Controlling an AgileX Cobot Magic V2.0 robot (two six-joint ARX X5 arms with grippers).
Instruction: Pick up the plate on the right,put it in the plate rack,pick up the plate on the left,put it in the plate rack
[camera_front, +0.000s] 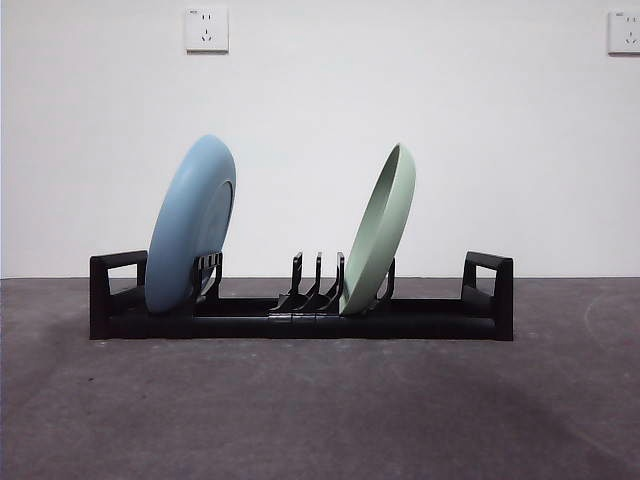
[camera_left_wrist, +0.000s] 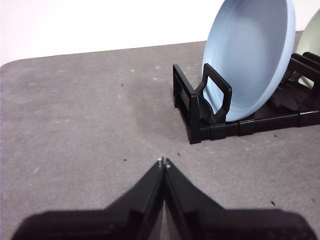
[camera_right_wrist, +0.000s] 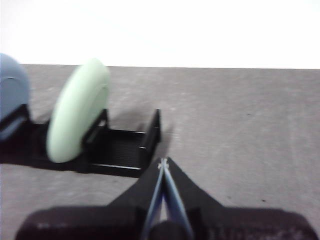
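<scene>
The black plate rack (camera_front: 300, 318) stands across the middle of the grey table. A light blue plate (camera_front: 192, 225) leans upright in its left end, also seen as the blue plate (camera_left_wrist: 252, 57) in the left wrist view. A pale green plate (camera_front: 381, 230) leans upright right of centre, shown too as the green plate (camera_right_wrist: 77, 115). My left gripper (camera_left_wrist: 163, 162) is shut and empty, a short way off the rack's left handle (camera_left_wrist: 217, 95). My right gripper (camera_right_wrist: 163, 162) is shut and empty, near the rack's right end (camera_right_wrist: 150, 137). Neither gripper appears in the front view.
Several free prongs (camera_front: 318, 285) stand between the two plates. A white wall with two sockets (camera_front: 206, 29) rises behind the table. Grey tabletop (camera_front: 320, 410) spreads in front of the rack.
</scene>
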